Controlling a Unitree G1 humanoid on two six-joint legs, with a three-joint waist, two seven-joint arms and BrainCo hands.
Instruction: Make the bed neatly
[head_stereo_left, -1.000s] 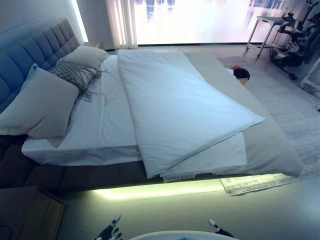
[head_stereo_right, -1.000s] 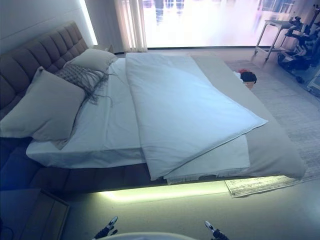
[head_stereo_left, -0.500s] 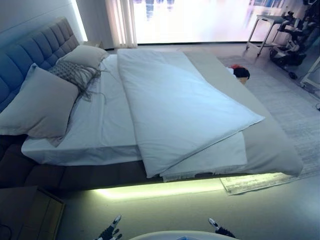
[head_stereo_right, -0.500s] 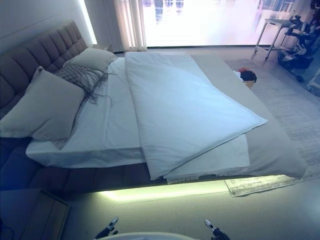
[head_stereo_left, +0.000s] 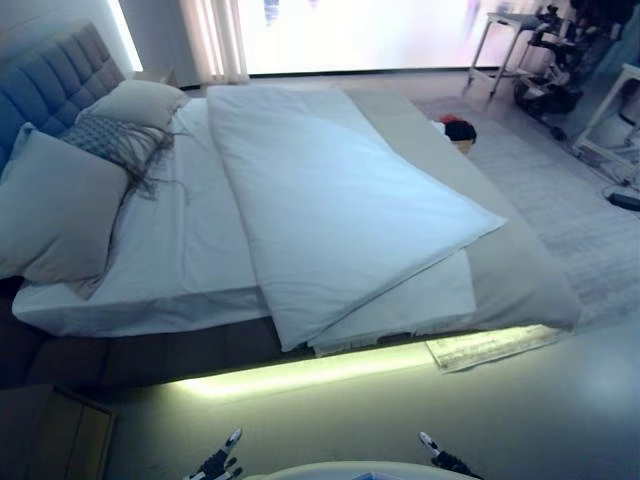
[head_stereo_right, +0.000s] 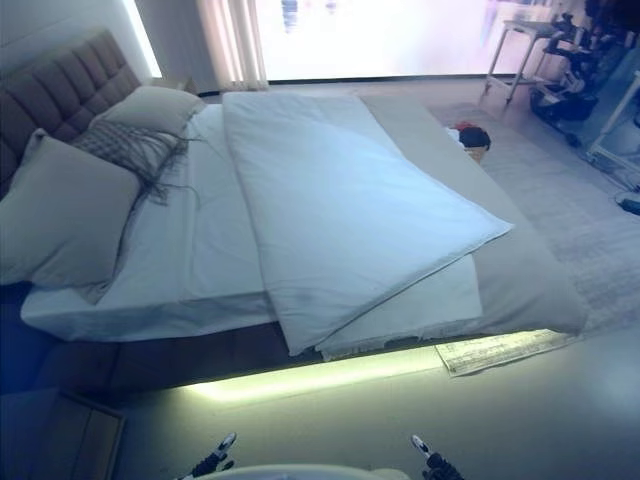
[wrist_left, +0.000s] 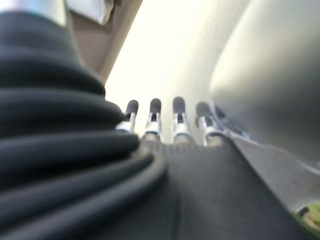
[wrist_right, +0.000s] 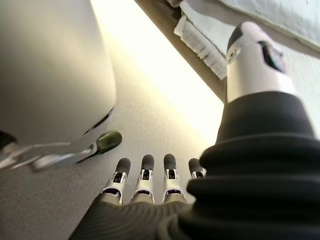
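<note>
Smooth white duvet (head_stereo_left: 330, 210) askew, tufted headboard (head_stereo_left: 50, 85), plump pillows (head_stereo_left: 55, 205)

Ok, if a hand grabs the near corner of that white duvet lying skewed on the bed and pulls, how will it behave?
The white quilted duvet will probably be floppy: it drapes in soft folds and its near corner sags over the mattress edge. It looks puffy, so likely light for its bulk. Pulled from one corner, it would probably bunch and drag over the white sheet rather than shift whole.
</note>
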